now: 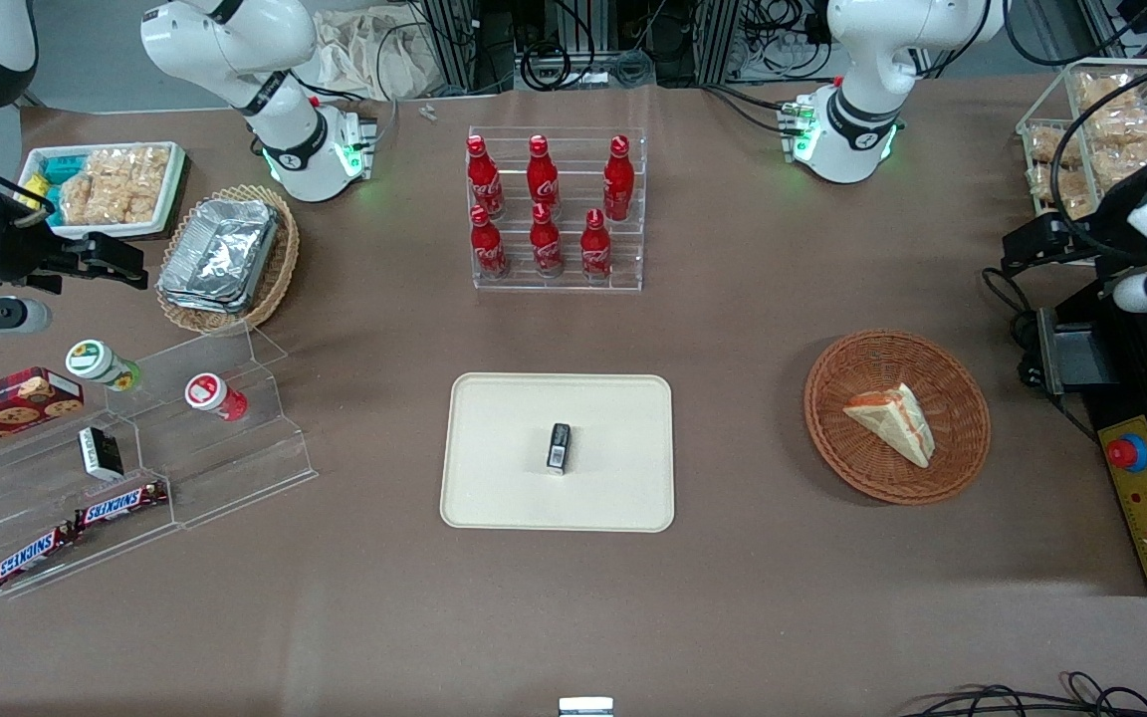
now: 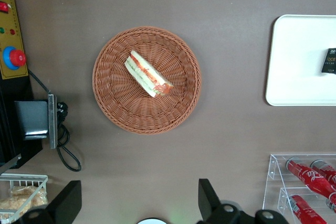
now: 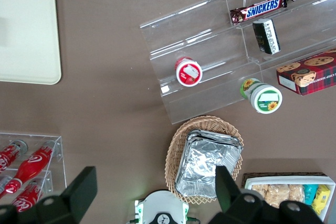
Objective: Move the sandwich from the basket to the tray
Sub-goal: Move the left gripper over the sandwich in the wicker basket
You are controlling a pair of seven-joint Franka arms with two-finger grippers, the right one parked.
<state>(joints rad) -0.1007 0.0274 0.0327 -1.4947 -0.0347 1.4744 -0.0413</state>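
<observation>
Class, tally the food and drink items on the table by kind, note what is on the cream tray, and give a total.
Red bottles in the clear rack: 6
Snickers bars: 2
Sandwich in the basket: 1
Small dark packet on the tray: 1
Total: 10
The gripper hangs open above the table, beside the basket.

Sandwich (image 1: 894, 419) wedge lies in basket (image 1: 837, 430) — tray (image 1: 494, 418) well apart.
</observation>
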